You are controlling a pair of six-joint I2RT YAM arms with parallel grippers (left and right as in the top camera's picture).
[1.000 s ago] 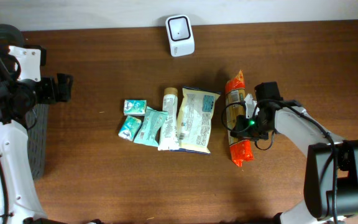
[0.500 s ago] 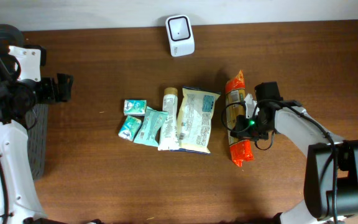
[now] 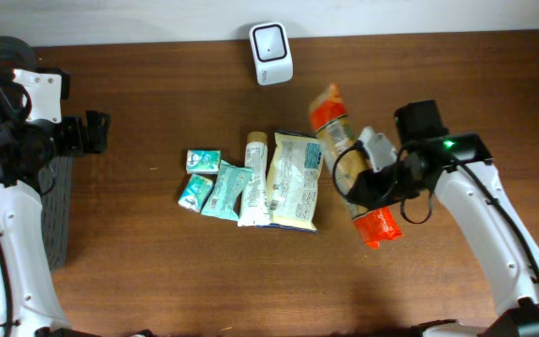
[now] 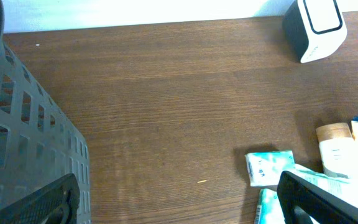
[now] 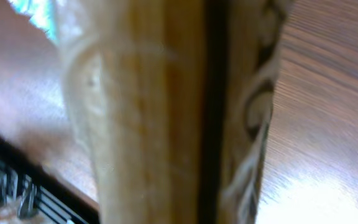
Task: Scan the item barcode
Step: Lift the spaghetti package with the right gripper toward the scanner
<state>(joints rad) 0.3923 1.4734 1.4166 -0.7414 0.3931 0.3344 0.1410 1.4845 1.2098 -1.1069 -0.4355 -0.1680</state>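
The pack (image 3: 333,139) lies across the right gripper (image 3: 367,176), to the right of the middle of the table (image 3: 157,271). Its long axis runs on a slant. One orange end points up and left, toward the scanner (image 3: 271,41) at the far edge. The other orange end points down and right. The tan middle part sits between them. The pack and the scanner are well apart.

The right gripper pinches the pack near its middle, jaws nearly together, and hides that stretch of the wrapper from above. The left gripper (image 3: 99,132) is spread wide and holds nothing, off at the left by the basket (image 3: 59,211).

In the right wrist view the pack (image 5: 166,112) fills the middle of the frame from top to bottom and is badly blurred. Only tan wrapper and a dark stripe running top to bottom can be made out. No barcode can be seen in any view, so which face carries it cannot be told. Whether the pack touches the table cannot be told either.

The packets (image 3: 293,178) lie just left of the pack, overlapping one another. In the left wrist view they are cut off at the right edge.
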